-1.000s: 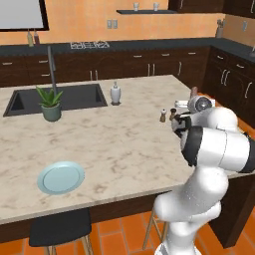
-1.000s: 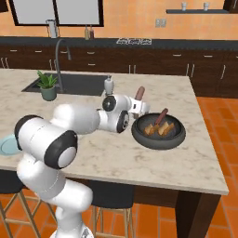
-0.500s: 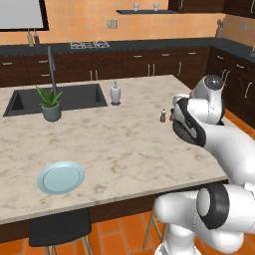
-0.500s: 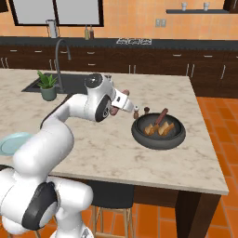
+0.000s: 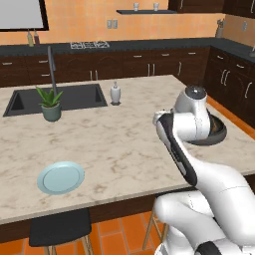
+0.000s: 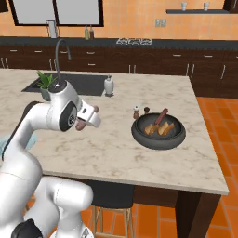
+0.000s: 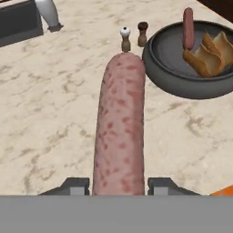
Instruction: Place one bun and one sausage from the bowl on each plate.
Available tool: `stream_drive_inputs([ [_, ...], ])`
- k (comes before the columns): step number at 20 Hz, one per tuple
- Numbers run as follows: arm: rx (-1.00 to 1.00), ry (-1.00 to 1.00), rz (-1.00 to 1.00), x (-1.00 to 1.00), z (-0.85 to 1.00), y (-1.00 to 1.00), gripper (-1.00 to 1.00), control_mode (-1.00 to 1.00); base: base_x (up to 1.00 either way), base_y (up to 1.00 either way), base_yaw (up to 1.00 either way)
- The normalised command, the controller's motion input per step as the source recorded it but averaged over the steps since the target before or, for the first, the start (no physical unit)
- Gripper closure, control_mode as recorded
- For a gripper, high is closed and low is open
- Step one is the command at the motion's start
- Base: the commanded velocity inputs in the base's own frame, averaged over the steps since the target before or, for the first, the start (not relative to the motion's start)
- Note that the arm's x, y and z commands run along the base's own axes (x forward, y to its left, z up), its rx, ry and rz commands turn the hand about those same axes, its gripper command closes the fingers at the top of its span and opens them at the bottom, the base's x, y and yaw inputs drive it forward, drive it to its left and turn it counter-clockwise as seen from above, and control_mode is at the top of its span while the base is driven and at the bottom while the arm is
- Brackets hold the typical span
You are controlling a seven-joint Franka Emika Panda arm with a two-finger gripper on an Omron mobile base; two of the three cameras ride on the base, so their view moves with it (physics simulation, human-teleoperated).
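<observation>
Looking from the left base view: white arm bent over the marble desk [image 5: 114, 144], its bulk hiding most of the dark bowl [image 5: 219, 133] at the right side. Pale blue plate [image 5: 61, 177] sits bare near the front left edge, well apart from the bowl. Potted plant [image 5: 50, 103] and soap bottle [image 5: 115, 93] stand by the sink [image 5: 57, 98].

Right base view: claw [image 6: 88, 118] held above the desk, left of the bowl [image 6: 158, 134], clamped on a sausage [image 6: 86, 119] that pokes out both sides, one end up, one end down. Bowl holds two buns [image 6: 158, 129] and a second sausage [image 6: 161, 117] leaning on the far rim. Salt and pepper shakers [image 6: 141, 111] stand just beside the bowl's far left rim. Blue plate edge [image 6: 2, 146] peeks out behind the arm at far left.

Hand view: held sausage [image 7: 120, 126] runs up the middle from between the two tips, claw closed narrow on it, off the desk. Bowl [image 7: 191, 86] upper right with buns [image 7: 210, 54] and the other sausage [image 7: 188, 28]; shakers [image 7: 134, 36] touching-close to its rim.
</observation>
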Motion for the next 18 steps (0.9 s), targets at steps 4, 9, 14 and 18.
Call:
stream_drive_inputs([
  [4, 0.02, 0.24, 0.13, -0.58, -0.09, 1.0, 1.0, -1.0, 0.0, 0.0, 0.0],
  [9, -0.04, 0.24, 0.11, -0.25, -0.03, 1.0, 1.0, -1.0, 0.0, 0.0, 0.0],
  [14, -0.07, 0.24, 0.14, -0.04, -0.11, 1.0, 1.0, -1.0, 0.0, 0.0, 0.0],
  [18, -0.07, 0.21, 0.14, -0.06, -0.16, 1.0, 1.0, -1.0, 0.0, 0.0, 0.0],
])
